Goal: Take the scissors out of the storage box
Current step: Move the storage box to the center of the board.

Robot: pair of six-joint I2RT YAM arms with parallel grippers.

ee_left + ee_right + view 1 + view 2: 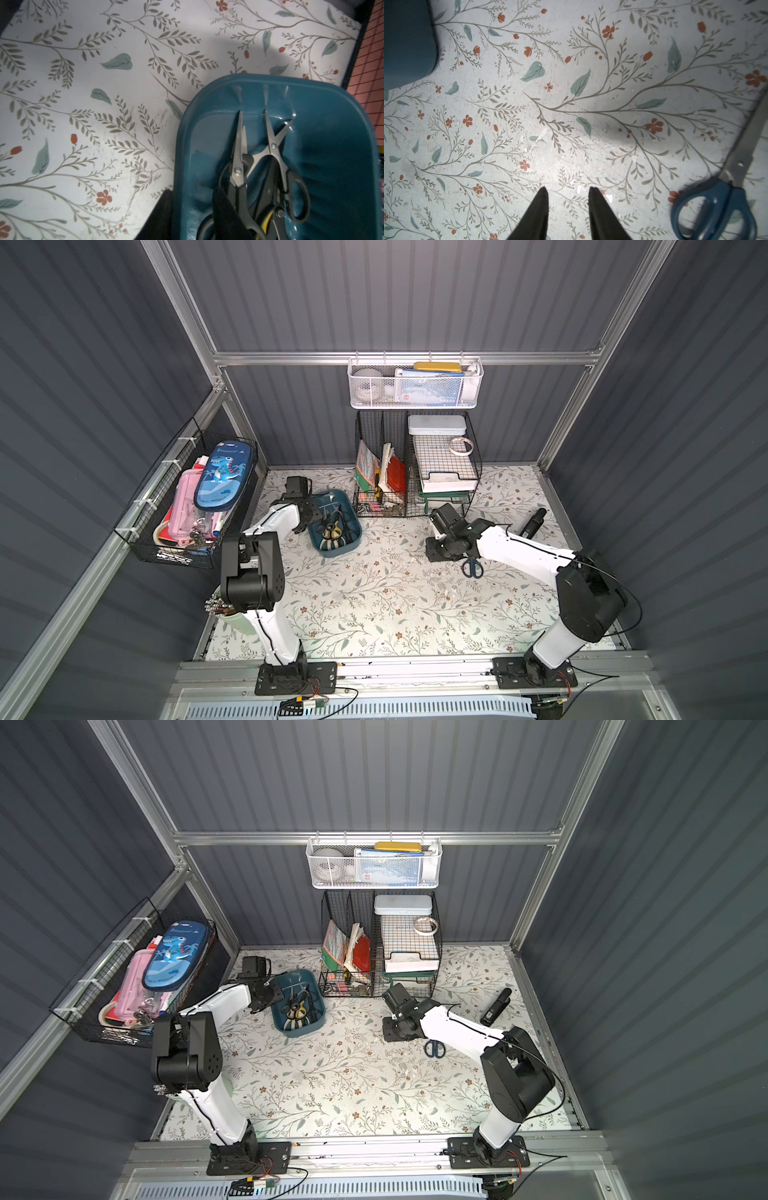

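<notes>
Several scissors (239,166) with steel blades lie heaped in the teal storage box (270,83), tips toward one short wall. Two black-handled pairs top the pile, one with its blades spread. Yellow handles only peek out beneath, and the frame edge cuts off the lower handles. The left tool (191,192) is released and straddles the box's wall, its inner finger (226,214) over a black handle; whether they touch is unclear. One blue-handled pair (726,193) lies on the table (571,104) just beside the right tool (568,189), which gapes empty.
</notes>
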